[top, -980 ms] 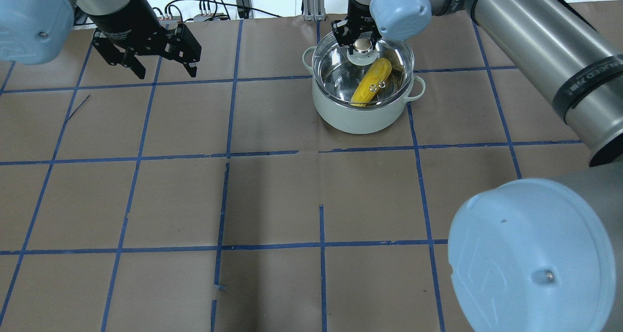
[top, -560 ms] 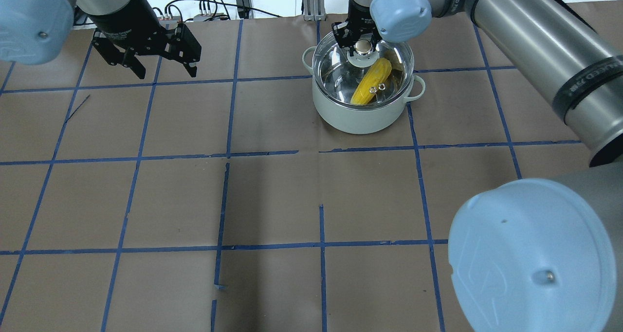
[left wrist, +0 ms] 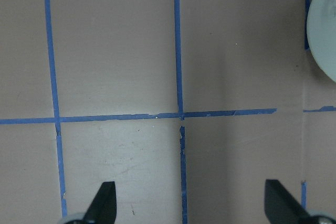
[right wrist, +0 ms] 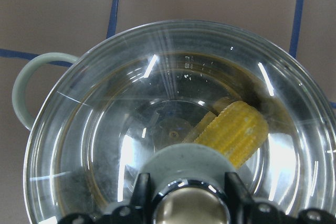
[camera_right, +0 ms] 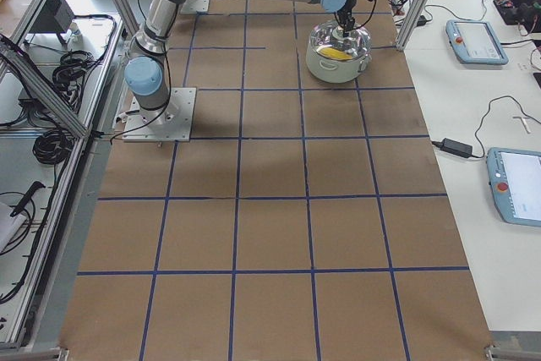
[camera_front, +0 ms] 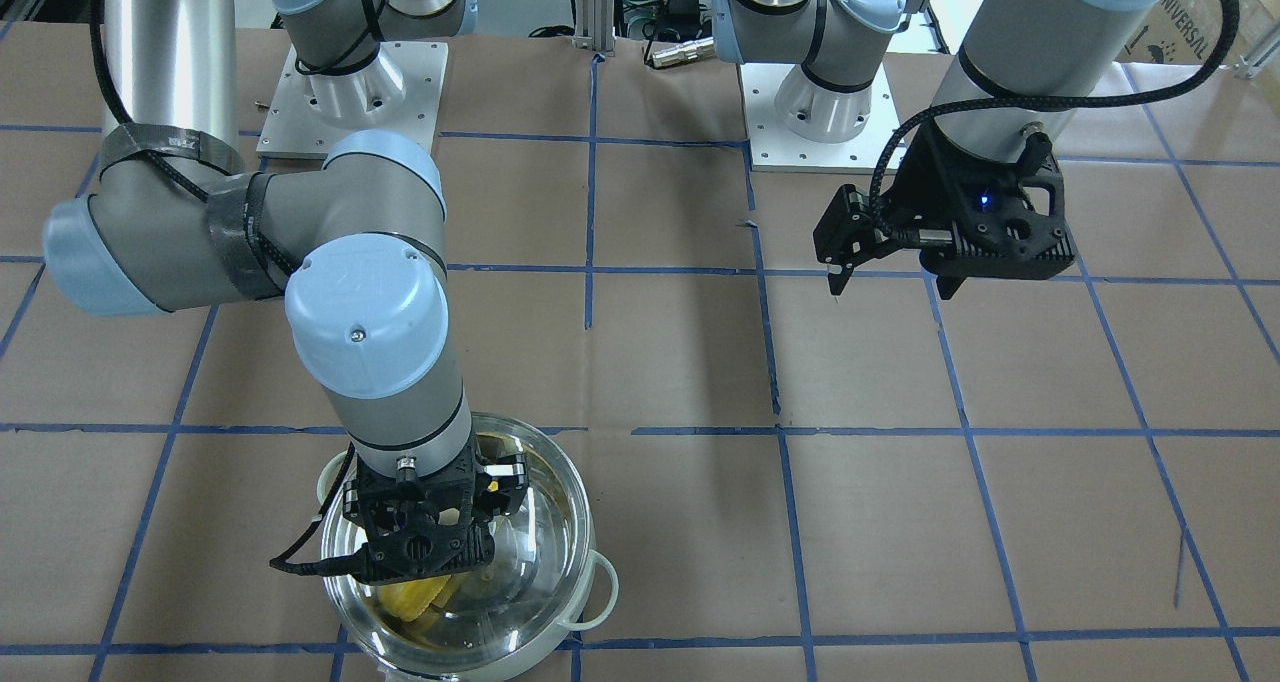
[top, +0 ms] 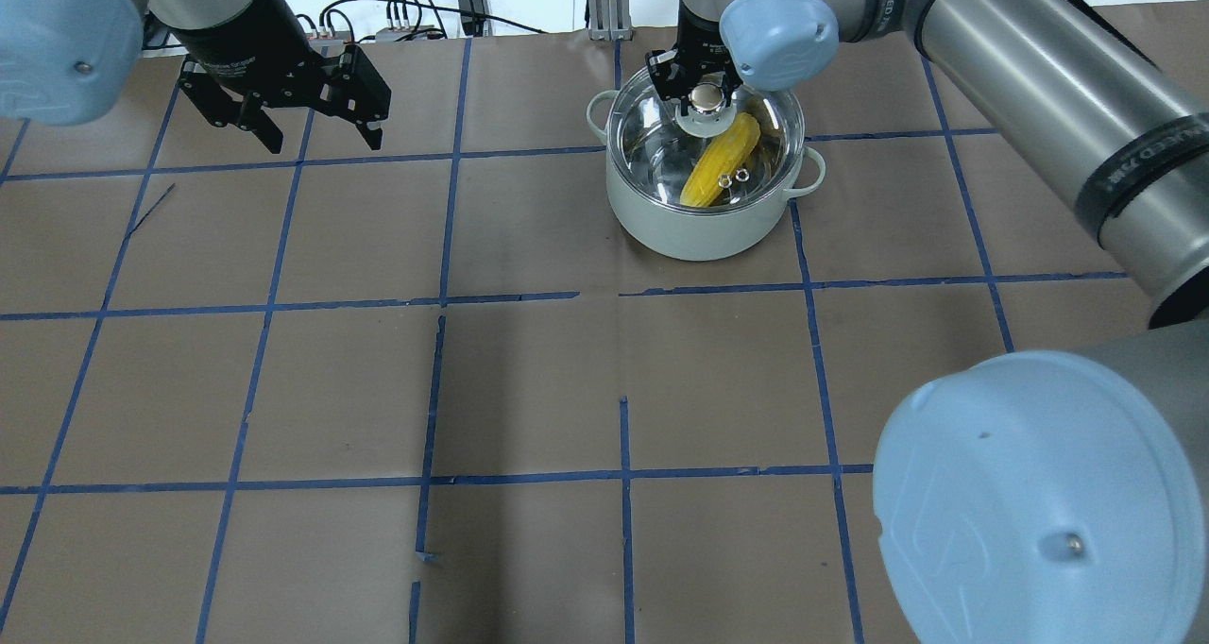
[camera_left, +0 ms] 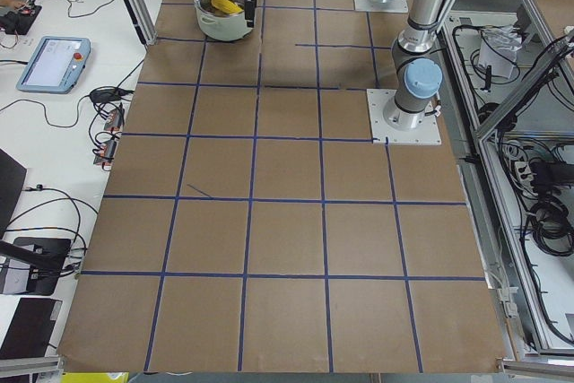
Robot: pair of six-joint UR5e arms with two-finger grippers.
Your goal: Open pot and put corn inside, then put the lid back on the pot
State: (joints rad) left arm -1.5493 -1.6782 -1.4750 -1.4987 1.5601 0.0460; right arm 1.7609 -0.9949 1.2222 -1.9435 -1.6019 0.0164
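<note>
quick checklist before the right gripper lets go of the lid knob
1. corn inside the pot: ok, it lies under the glass.
2. lid centred over the pot's rim: ok in the overhead view.
3. lid seated flush all round: cannot tell, the far rim is hidden behind the arm.
4. right gripper shut on the knob: ok, a finger on each side.
5. left gripper open and well apart from the pot: ok.

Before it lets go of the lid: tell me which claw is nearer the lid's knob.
Right. The right claw is closed around the knob of the lid on the pot; the left claw hangs open over the table, far off to the pot's side.
</note>
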